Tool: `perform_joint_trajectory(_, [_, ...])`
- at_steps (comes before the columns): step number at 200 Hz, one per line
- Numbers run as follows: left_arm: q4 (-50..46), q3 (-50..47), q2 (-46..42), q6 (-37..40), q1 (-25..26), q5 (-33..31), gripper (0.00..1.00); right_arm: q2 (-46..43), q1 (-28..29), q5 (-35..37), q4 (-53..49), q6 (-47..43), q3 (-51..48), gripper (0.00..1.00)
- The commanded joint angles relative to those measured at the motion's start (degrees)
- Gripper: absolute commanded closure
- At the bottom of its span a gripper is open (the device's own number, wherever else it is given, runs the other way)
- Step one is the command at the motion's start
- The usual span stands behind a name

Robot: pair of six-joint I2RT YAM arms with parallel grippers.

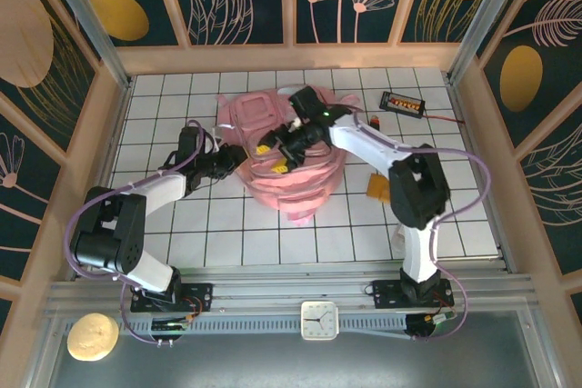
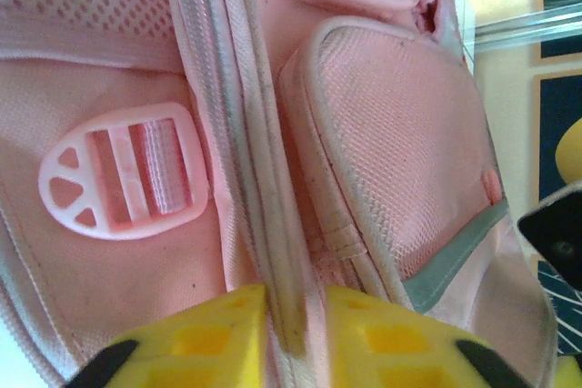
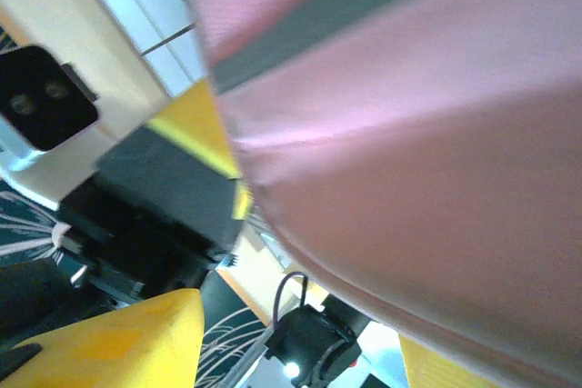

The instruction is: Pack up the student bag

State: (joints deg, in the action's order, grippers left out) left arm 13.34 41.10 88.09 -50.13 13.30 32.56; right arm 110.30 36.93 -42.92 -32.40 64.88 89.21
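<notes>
Left gripper [image 2: 296,311] narrowly parted astride a seam [image 2: 264,215] of the student bag [image 1: 293,179]; hold cannot be told. Right gripper [image 3: 300,324] stands part open against its fabric.

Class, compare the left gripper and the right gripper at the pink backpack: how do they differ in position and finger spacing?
The left gripper meets the student bag at its left edge; the right gripper reaches over its middle. The left gripper's fingers sit close together, flanking a seam; the right gripper's fingers stand wide apart. Shared: yellow fingers, both at the bag.
</notes>
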Motion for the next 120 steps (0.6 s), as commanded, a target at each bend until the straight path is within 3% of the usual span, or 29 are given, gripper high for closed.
perform_joint_trajectory(1, [-5.4, 2.3, -3.4, 3.8, 0.0, 2.0, 0.7, -4.9, -2.0, 2.4, 3.6, -1.5, -5.5, 0.41])
perform_joint_trajectory(27, [-10.7, 3.3, -6.3, 7.8, 0.0, 1.0, 0.61, -8.4, -3.8, 4.8, 1.2, -3.7, -8.2, 0.41])
perform_joint_trajectory(75, [-14.7, 4.1, -12.1, 11.5, -0.1, -0.4, 0.54, -12.2, -9.5, 7.9, 3.2, -5.1, -14.8, 0.42])
perform_joint_trajectory(120, [-24.7, 9.7, -12.4, 21.3, 0.0, -4.6, 0.5, -12.7, -13.8, 8.9, 6.5, -5.2, -14.8, 0.44])
